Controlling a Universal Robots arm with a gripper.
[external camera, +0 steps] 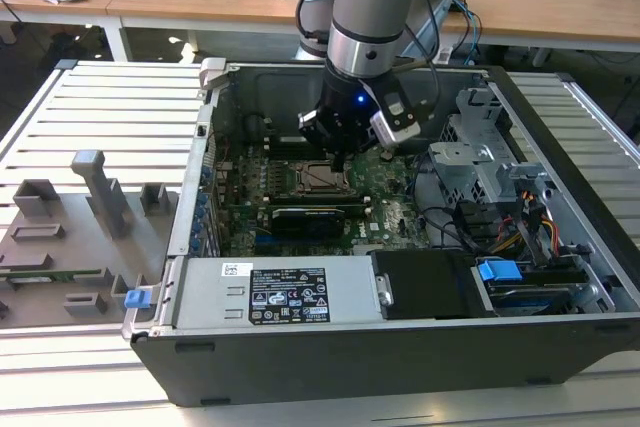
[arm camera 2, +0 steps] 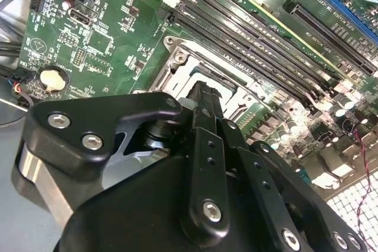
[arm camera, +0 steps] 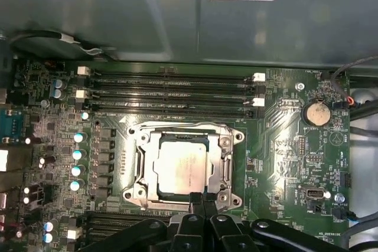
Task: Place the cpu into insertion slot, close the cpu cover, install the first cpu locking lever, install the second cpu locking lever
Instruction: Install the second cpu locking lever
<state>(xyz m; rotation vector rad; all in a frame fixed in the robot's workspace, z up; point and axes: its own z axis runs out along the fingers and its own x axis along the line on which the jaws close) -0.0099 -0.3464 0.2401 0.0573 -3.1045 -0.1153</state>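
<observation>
One big black computer case (external camera: 400,337) lies open on its side so the arm can reach straight down to the green motherboard (arm camera: 283,146) inside. At the board's centre, below the long black memory slots (arm camera: 171,90) at twelve o'clock, the thin silvery hinged cpu cover (arm camera: 227,157) lies flat, its window framing the small dull-silver square cpu (arm camera: 180,166), already seated in the socket. The black gripper (arm camera: 202,200) hangs over the socket, its fingers pressed together with nothing between them, probably to push rather than grasp.
</observation>
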